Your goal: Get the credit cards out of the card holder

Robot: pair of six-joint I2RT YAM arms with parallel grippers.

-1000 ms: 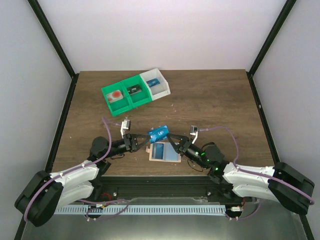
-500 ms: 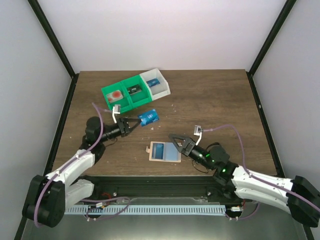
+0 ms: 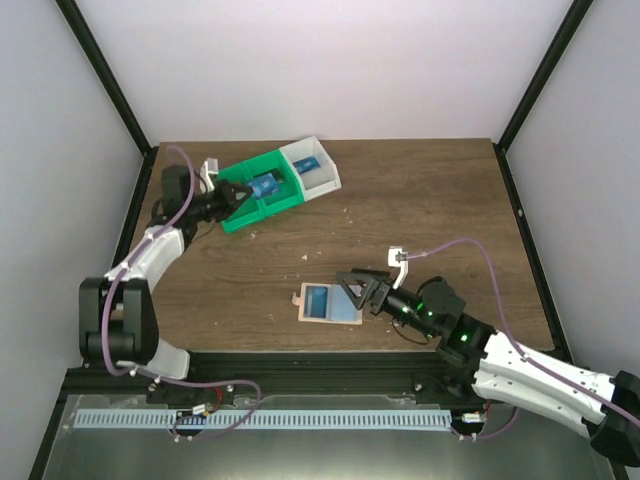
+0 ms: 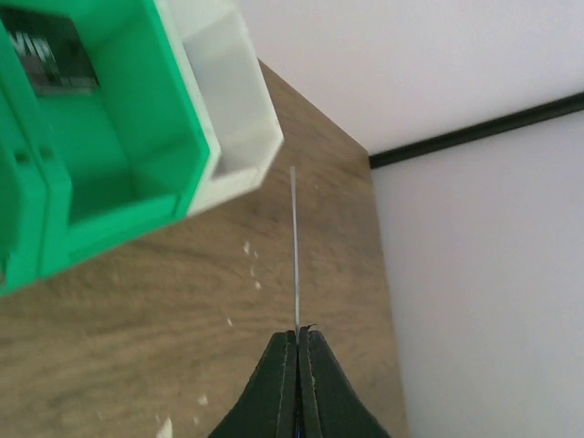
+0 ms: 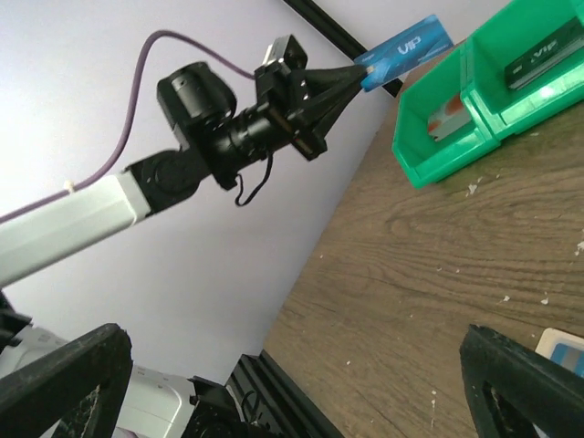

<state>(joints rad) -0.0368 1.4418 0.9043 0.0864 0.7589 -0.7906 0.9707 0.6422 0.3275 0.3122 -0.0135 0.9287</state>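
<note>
Left claw (image 3: 243, 192) clamped on blue credit card (image 3: 264, 186), arm stretched to 10 o'clock above green bins (image 3: 262, 205). Right claw (image 3: 357, 291) spread wide, holding nothing, high at 3 o'clock of card holder (image 3: 335, 317).

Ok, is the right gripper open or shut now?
Open. The right gripper stands spread wide beside the card holder; in its wrist view the fingers sit at opposite bottom corners, nothing between them.

Brown wooden counter (image 3: 420, 200) under me, two joined green bins (image 3: 288, 198) far left, white bin (image 3: 325, 180) touching them, small blue item (image 3: 307, 166) inside, pale crumbs (image 3: 347, 212) nearby
</note>
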